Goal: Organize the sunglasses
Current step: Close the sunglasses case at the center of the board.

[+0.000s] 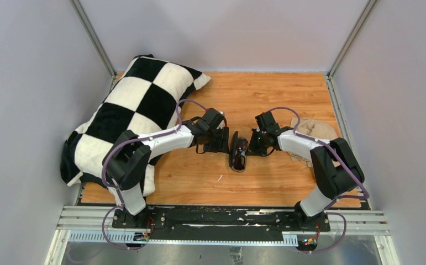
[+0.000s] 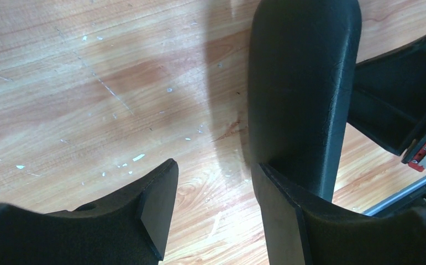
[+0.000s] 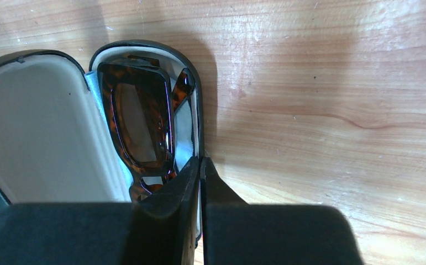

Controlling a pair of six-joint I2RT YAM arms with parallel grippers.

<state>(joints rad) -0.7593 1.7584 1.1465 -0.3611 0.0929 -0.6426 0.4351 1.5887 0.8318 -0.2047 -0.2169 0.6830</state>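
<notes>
While unclear overhead, sunglasses [image 3: 144, 124] in open case [image 3: 39, 127], right gripper [image 3: 199, 168] tight on its rim; left gripper [image 2: 213, 174] open.

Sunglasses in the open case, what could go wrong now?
The sunglasses lie crooked on the blue cloth, one earpiece up by the rim, so closing the lid might pinch them. The right gripper is shut right at the case rim; a pull might tip the case. The left gripper is open beside the lid, which might slip.

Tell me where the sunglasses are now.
Mid-table in the top view, the sunglasses lie inside the open case, between the left pincer and the right pincer.
</notes>
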